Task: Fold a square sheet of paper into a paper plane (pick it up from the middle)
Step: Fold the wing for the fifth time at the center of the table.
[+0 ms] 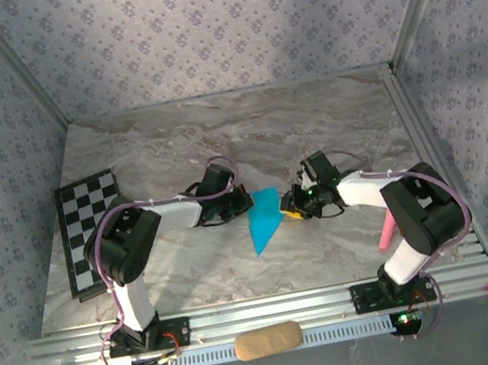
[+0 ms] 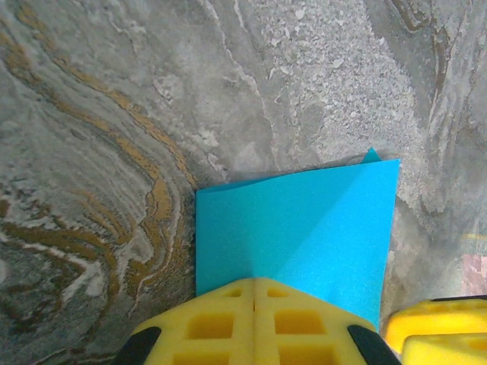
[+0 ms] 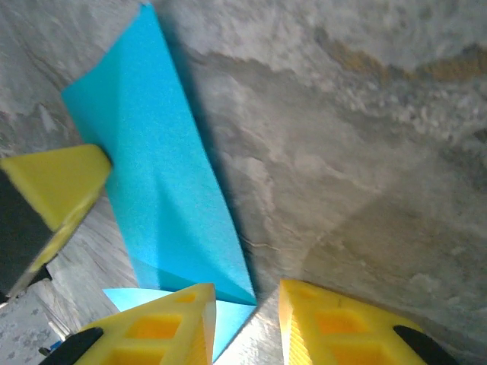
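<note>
2 arms reach toward the middle of the table (image 1: 218, 140) in the top view. The blue paper (image 1: 263, 220) lies between them as a long pointed shape, its tip toward the near edge. The left pincer (image 1: 232, 205) meets the paper's upper left edge and the right pincer (image 1: 293, 204) sits at its upper right. A checkered board (image 1: 92, 230), a pink stick (image 1: 387, 235) and a tan block (image 1: 267, 340) all lie well apart from it.

From the left wrist, the left pincer (image 2: 255, 283) has its 2 yellow fingers (image 2: 221, 327) pressed together with no gap. The blue paper (image 2: 297, 228) runs straight into them, so it looks clamped by one edge. A faint crease crosses the paper, and a second layer peeks out at the far corner.

From the right wrist, the right pincer (image 3: 245, 296) stands partly open, with bare table showing between its 2 fingers. A narrow corner of the blue paper (image 3: 163, 190) reaches just to that gap, but nothing is pinched there. The left pincer's finger (image 3: 53, 186) touches the paper's far edge.

With 1 clamp on the edge, any pull from the left arm could drag the paper and spoil the layers' alignment. The right pincer, closing this close to the corner, could catch only 1 layer or crumple the tip. A skewed crease here would probably carry through to the finished plane.
</note>
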